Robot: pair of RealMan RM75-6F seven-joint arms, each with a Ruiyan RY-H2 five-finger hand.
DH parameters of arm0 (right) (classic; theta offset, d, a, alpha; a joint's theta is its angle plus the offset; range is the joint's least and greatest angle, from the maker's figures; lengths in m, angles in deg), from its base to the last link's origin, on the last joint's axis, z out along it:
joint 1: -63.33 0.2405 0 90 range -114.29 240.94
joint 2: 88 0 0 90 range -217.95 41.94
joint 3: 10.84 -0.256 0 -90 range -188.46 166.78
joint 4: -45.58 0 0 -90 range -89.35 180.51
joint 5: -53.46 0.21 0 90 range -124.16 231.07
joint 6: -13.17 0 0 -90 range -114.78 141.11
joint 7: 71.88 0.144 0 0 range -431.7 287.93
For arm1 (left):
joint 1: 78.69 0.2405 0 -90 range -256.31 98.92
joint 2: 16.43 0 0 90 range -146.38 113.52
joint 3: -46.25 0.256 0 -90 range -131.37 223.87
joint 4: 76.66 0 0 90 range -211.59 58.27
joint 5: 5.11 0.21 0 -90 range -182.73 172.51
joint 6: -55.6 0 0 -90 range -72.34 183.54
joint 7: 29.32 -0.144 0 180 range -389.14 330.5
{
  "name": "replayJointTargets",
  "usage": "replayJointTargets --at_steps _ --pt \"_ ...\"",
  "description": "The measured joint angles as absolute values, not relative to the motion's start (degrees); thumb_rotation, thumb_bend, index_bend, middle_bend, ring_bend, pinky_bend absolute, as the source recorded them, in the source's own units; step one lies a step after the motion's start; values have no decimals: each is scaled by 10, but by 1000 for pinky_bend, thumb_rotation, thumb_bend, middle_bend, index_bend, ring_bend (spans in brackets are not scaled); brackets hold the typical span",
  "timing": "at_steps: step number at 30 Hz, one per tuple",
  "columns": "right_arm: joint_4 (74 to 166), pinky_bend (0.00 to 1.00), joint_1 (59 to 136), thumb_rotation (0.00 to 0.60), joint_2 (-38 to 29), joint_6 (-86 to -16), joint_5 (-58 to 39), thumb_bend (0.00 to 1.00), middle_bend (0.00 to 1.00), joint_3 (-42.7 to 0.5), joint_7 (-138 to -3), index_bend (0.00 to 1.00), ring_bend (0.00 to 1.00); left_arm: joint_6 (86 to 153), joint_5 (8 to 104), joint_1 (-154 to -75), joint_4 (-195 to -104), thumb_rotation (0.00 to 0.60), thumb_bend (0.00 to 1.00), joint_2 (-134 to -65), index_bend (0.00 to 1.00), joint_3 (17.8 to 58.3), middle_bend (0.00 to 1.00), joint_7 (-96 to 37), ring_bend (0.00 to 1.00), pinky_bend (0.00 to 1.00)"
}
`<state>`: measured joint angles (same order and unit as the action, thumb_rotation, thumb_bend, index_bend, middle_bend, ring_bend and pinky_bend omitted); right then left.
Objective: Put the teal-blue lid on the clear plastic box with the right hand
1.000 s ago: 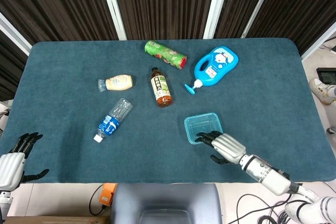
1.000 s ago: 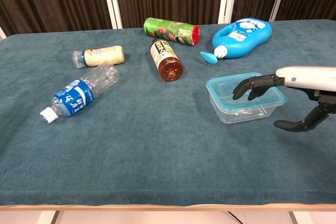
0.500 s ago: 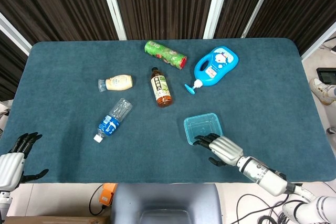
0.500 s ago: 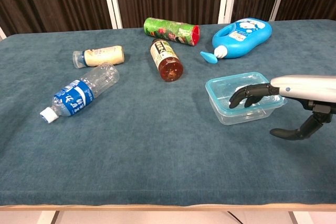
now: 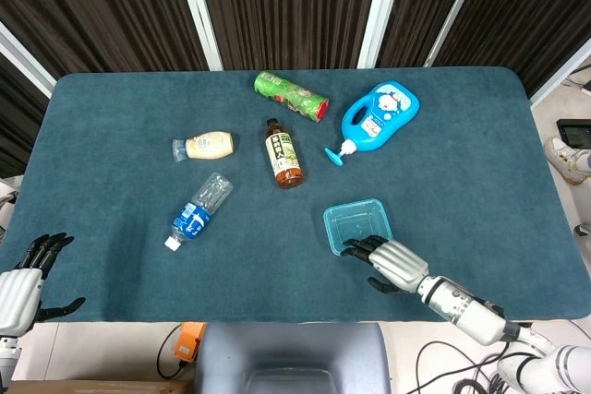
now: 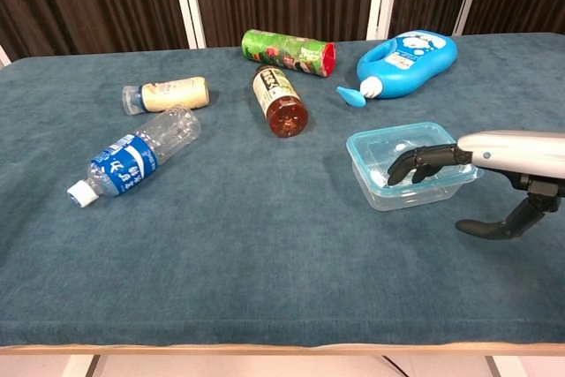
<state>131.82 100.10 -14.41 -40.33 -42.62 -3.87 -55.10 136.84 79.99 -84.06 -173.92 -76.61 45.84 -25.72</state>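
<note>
Two views, taken in turn. From the head view: clear plastic box point(image 5: 358, 224) near the table's near-right part, teal-blue lid point(image 5: 369, 207) already seated on its rim. Right hand point(image 5: 391, 260) at the box's near edge, dark fingers point(image 5: 362, 246) curled over that edge, thumb off toward the near side; whether touching the lid or just above it cannot be told. Nothing held. Left hand point(image 5: 20, 287) over the near-left corner of the teal tablecloth point(image 5: 111, 200), fingers apart, holding nothing. Farther off on the cloth: blue detergent bottle point(image 5: 379, 117) far right, green snack canister point(image 5: 291, 95) left of it, brown tea bottle point(image 5: 284, 154) nearer, cream sauce bottle point(image 5: 203, 146) to the left, clear water bottle point(image 5: 199, 208) nearest on the left, all lying down.

From the chest view: same box point(image 6: 411, 166) at the right, lid rim point(image 6: 371, 135) sitting on top. Right hand point(image 6: 441, 162) reaching in from the right edge, fingertips point(image 6: 397, 168) bent down over the lid's near-right part, thumb point(image 6: 485, 227) spread low, apart from the box. Grasping nothing. Left hand out of this frame. Water bottle point(image 6: 132, 162) well apart at the left.
</note>
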Motion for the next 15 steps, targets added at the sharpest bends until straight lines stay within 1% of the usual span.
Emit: replayJointTargets --at_steps 9,15 --pt "1311 297 1001 600 -139 -403 -425 548 226 -36 -549 315 249 1369 799 -840 -1739 600 371 -766 165 458 110 -255 66 351" --pt "1312 297 996 600 -144 -425 -427 549 226 -41 -549 315 249 1367 799 -841 -1738 600 372 -766 165 458 110 -255 67 351"
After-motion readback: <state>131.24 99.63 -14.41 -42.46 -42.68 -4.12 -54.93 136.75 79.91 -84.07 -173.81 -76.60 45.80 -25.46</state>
